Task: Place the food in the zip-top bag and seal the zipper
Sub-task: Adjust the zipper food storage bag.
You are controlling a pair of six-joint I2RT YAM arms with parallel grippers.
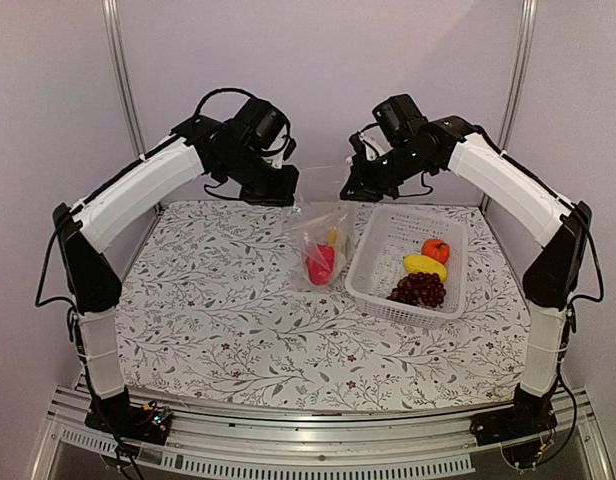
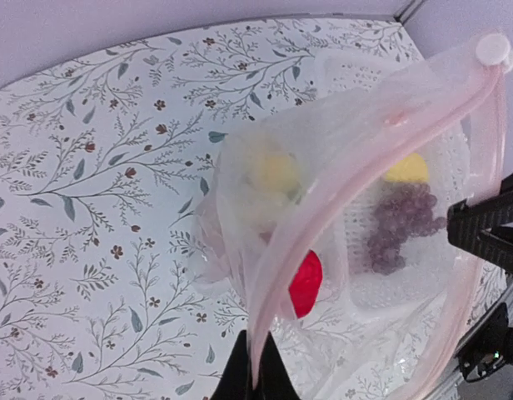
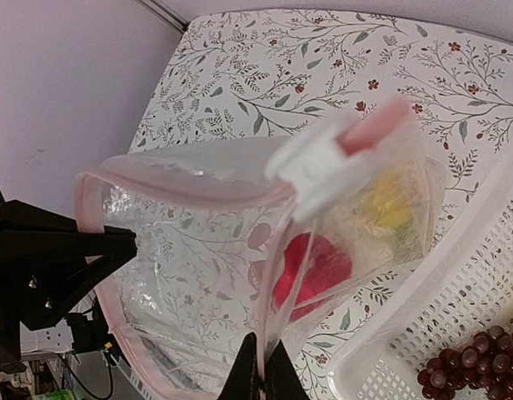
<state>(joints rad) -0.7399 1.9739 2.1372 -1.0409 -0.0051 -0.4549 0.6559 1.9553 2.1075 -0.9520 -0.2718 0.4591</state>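
Observation:
The clear zip-top bag (image 1: 323, 240) hangs over the table between my two grippers. My left gripper (image 1: 288, 196) is shut on the bag's left top edge (image 2: 265, 333). My right gripper (image 1: 350, 190) is shut on its right top edge (image 3: 277, 333). The pink zipper strip (image 2: 390, 150) runs along the mouth, with a white slider (image 3: 319, 162) on it. Inside the bag lie the red pepper (image 1: 319, 262) and a yellow piece (image 1: 333, 237). The grape bunch (image 1: 419, 290), another yellow piece (image 1: 425, 265) and the orange fruit (image 1: 435, 250) lie in the white basket (image 1: 383, 270).
The white perforated basket stands right of the bag on the flowered tablecloth (image 1: 208, 300). A purple wall and metal frame posts stand behind the table.

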